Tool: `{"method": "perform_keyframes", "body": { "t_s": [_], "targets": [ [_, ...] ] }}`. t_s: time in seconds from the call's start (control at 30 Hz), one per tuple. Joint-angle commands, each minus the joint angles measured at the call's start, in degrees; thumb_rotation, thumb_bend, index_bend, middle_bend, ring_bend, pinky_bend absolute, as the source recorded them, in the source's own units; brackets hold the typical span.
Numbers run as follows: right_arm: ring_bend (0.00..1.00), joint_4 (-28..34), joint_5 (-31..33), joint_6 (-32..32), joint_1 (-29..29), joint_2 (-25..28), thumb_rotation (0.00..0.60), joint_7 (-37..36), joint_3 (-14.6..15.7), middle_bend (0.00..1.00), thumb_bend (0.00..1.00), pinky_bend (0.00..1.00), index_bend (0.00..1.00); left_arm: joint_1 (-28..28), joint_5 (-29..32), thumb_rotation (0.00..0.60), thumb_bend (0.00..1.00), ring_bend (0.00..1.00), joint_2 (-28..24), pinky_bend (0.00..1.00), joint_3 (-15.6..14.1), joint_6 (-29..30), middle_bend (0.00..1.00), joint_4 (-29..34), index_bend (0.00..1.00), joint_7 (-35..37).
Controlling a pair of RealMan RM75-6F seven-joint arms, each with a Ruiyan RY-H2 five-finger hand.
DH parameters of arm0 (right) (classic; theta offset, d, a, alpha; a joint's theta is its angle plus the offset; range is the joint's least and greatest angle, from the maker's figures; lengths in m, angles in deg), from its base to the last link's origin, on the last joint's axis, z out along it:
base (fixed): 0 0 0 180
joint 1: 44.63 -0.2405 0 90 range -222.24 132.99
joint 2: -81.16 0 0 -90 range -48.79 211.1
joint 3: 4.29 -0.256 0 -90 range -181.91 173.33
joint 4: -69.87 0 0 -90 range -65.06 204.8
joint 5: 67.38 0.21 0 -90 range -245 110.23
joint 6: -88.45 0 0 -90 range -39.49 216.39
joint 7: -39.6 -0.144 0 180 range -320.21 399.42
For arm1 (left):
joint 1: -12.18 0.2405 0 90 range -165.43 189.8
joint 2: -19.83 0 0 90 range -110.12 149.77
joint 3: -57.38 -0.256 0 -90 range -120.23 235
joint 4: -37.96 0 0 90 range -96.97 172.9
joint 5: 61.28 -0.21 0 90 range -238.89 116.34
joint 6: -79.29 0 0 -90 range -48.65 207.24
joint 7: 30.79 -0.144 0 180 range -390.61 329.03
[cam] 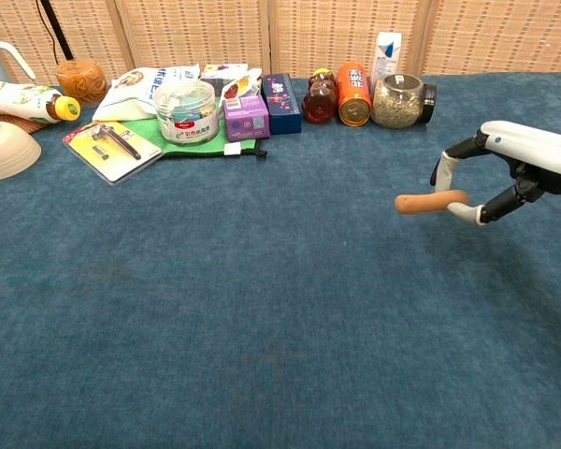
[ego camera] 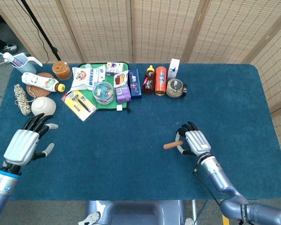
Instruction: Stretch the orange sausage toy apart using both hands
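Right hand (cam: 505, 173) pinched one end of the orange sausage toy (cam: 431, 201), held above the desk (cam: 262, 309). Left hand (ego camera: 25, 143), released, should grasp its free end firmly.

The sausage toy (ego camera: 172, 145) is being held right of centre, above the desk (ego camera: 131, 140), by the right hand (ego camera: 195, 142) at its right end. The left hand (ego camera: 24, 144) is being kept at lower left, below the bowl (ego camera: 43, 107). Bottles and packets are being kept along the upper edge.
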Motion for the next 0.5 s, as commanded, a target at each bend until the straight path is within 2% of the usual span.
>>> {"method": "perform_keyframes", "body": {
  "t_s": [0.03,0.5],
  "targets": [
    [0.16,5.22,3.24,-0.06,0.39,2.32,0.6,0.95,-1.56,0.32,0.55,0.03,0.69,-2.38,-3.23,0.6,0.31,0.06,1.97,0.11,0.08,-1.49,0.14,-1.29,0.31,0.64],
    [0.16,16.62,9.2,-1.16,-0.25,4.49,0.6,2.37,-3.35,0.32,0.55,0.04,0.69,-10.41,-9.49,0.6,0.31,0.04,9.88,0.11,0.99,-6.73,0.13,-6.38,0.31,1.24]
  ]
}}
